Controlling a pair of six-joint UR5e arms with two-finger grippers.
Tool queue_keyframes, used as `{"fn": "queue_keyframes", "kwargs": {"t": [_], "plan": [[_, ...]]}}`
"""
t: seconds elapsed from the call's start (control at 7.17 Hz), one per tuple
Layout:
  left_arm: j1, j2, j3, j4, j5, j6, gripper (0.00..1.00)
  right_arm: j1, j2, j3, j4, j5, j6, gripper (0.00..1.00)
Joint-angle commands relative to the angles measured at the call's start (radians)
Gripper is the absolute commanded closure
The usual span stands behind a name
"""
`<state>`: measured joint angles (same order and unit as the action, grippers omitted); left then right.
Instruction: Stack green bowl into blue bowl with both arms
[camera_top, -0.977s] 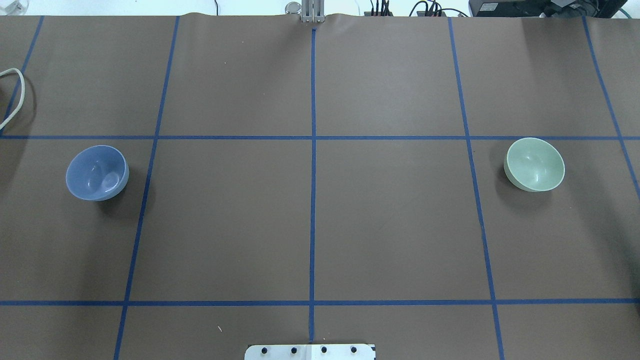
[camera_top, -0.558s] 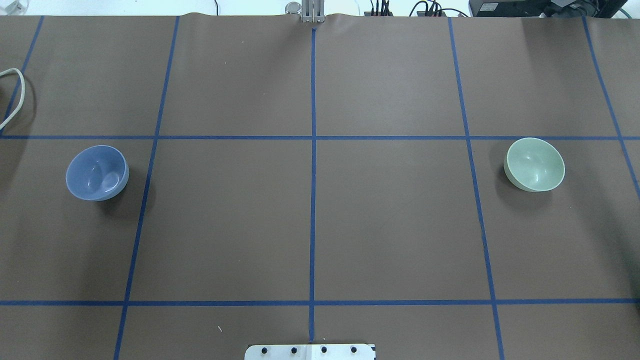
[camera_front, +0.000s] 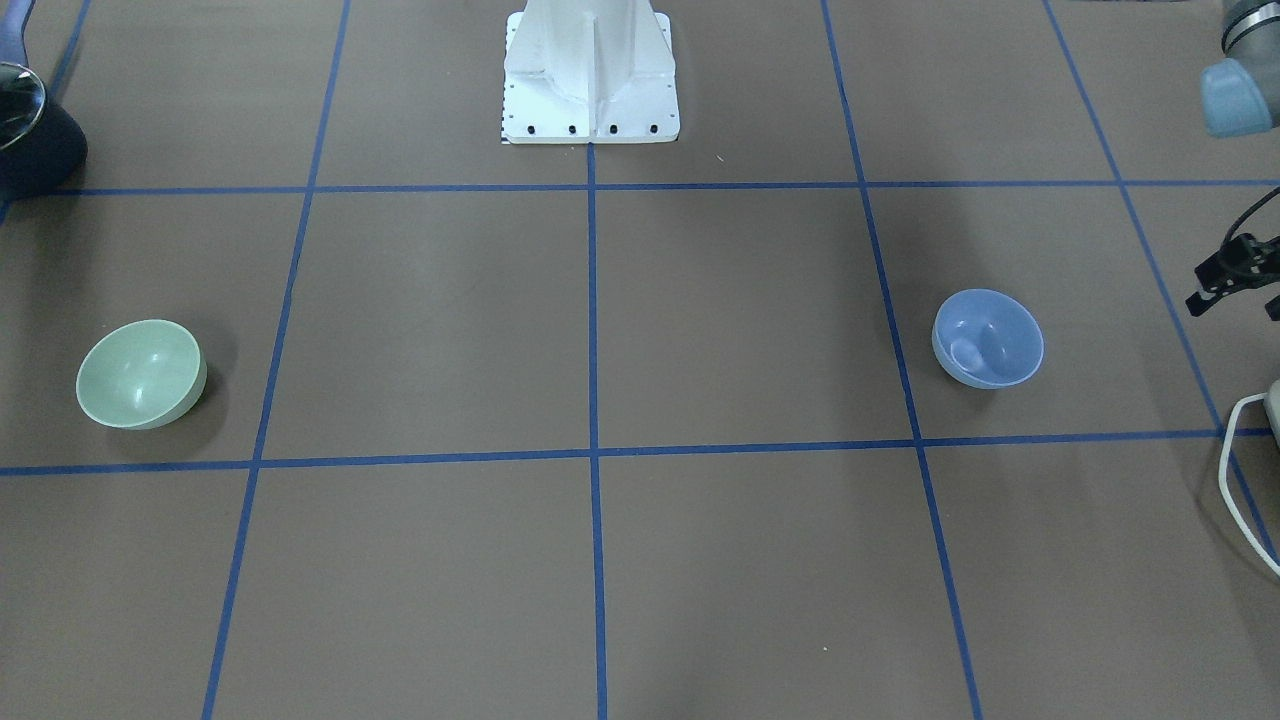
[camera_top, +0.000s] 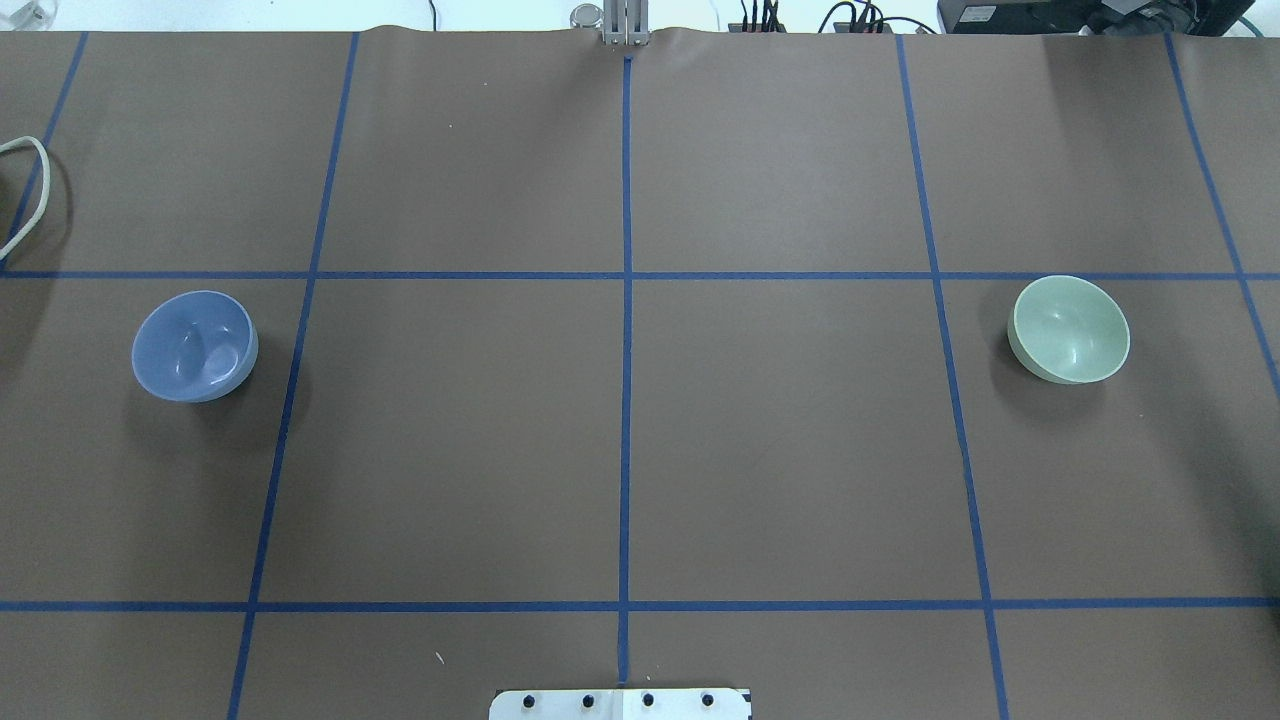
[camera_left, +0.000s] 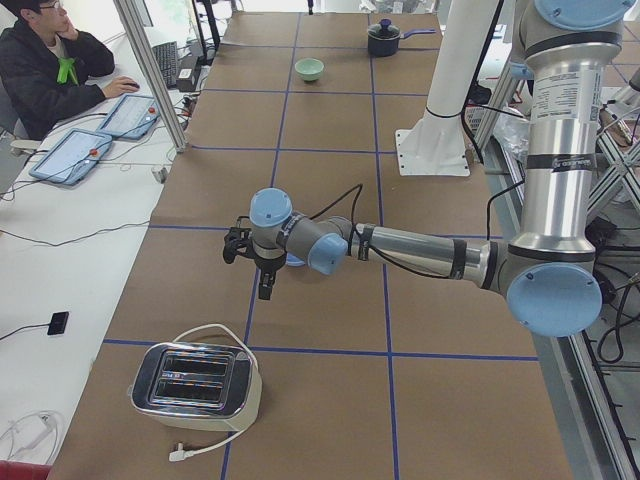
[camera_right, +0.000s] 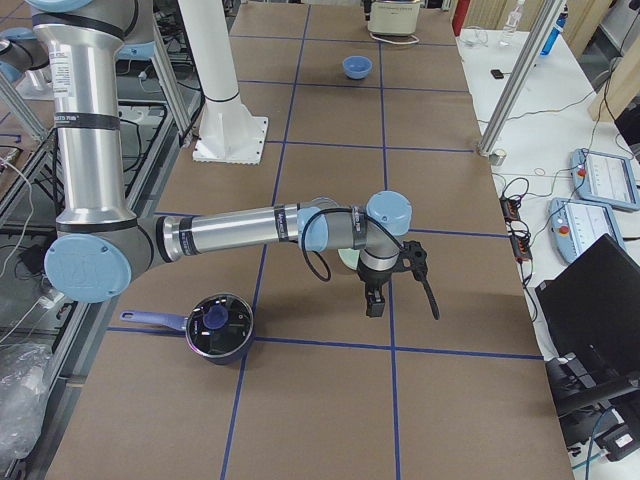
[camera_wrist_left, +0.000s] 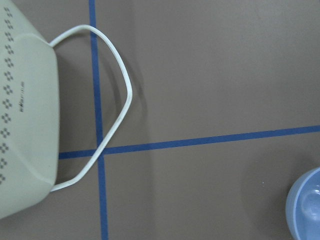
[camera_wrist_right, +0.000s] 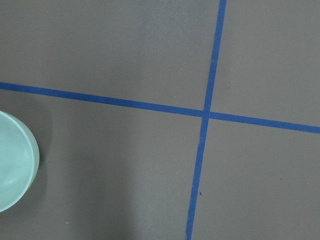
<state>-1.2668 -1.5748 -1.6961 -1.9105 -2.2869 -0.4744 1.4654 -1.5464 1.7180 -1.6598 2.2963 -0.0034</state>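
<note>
Exterior right: jaws near green bowl (camera_top: 1070, 330)

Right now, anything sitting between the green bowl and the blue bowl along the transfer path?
Nothing visible. Between the green bowl and the blue bowl lies only bare table with tape lines. The pot and the toaster sit beyond the bowls, at the table's ends.

We see a bench (camera_top: 800, 450) papered brown and squared off with blue tape lines (camera_top: 625, 400). In the left side view a white desk (camera_left: 80, 250) runs along nine o'clock, with an operator (camera_left: 40, 65) seated at ten o'clock beside two tablets (camera_left: 70, 155). A slanted aluminium post (camera_left: 152, 75) rises from the bench edge. The light is even and the shadows are soft.
</note>
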Motion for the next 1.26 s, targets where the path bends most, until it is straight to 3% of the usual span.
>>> {"fn": "queue_keyframes", "kwargs": {"t": [0.0,0.14,0.42,0.84,0.98,1.12], "plan": [[0.134,-0.02,0.004,-0.036,0.023,-0.087,0.02,0.0,0.0,0.0,-0.001,0.0,-0.001,0.0],[0.177,-0.033,0.006,-0.056,0.024,-0.148,0.03,-0.002,0.0,0.0,0.0,0.0,0.0,0.0],[0.268,-0.037,0.028,-0.1,0.114,-0.182,0.03,-0.002,0.0,-0.001,-0.002,0.0,0.0,0.0],[0.285,-0.057,0.108,-0.188,0.115,-0.184,0.39,-0.002,0.0,-0.001,-0.002,0.0,0.0,0.0],[0.285,-0.06,0.11,-0.193,0.115,-0.188,0.55,-0.002,0.0,-0.001,-0.002,0.0,0.0,0.0],[0.285,-0.066,0.104,-0.193,0.107,-0.19,0.86,-0.002,0.0,-0.001,-0.002,0.0,0.0,0.0]]}}
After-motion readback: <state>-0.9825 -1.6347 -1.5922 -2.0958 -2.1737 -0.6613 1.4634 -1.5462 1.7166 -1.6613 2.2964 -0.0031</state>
